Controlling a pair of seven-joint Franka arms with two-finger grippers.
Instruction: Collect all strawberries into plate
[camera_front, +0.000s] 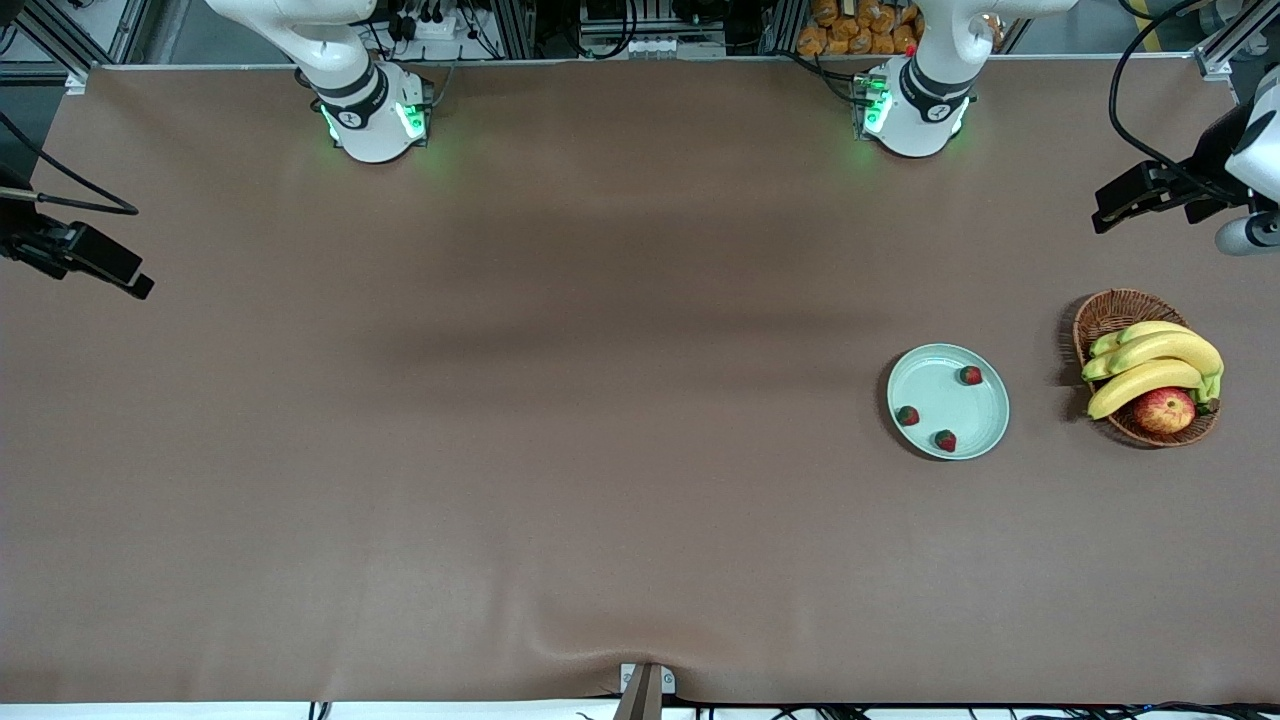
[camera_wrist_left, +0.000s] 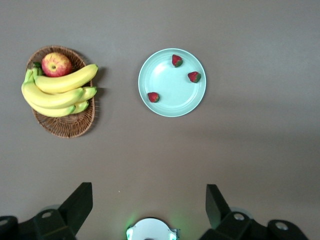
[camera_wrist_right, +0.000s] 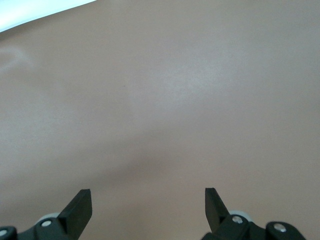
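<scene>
Three strawberries (camera_front: 970, 375) (camera_front: 907, 415) (camera_front: 945, 440) lie on the pale mint-green plate (camera_front: 940, 395), spaced apart near its rim. The left wrist view shows the same plate (camera_wrist_left: 172, 85) from high above, with its berries (camera_wrist_left: 177, 60) (camera_wrist_left: 194, 77) (camera_wrist_left: 153, 97). My left gripper (camera_wrist_left: 149, 192) hangs high over bare table between the plate and the left arm's base, open and holding nothing. My right gripper (camera_wrist_right: 148, 197) is open and empty too, over bare brown table toward the right arm's end.
A brown wicker basket (camera_front: 1110, 310) stands beside the plate, toward the left arm's end, holding bananas (camera_front: 1150, 360) and a red-yellow apple (camera_front: 1164, 410). It also shows in the left wrist view as a basket (camera_wrist_left: 70, 125). A brown cloth covers the table (camera_front: 500, 400).
</scene>
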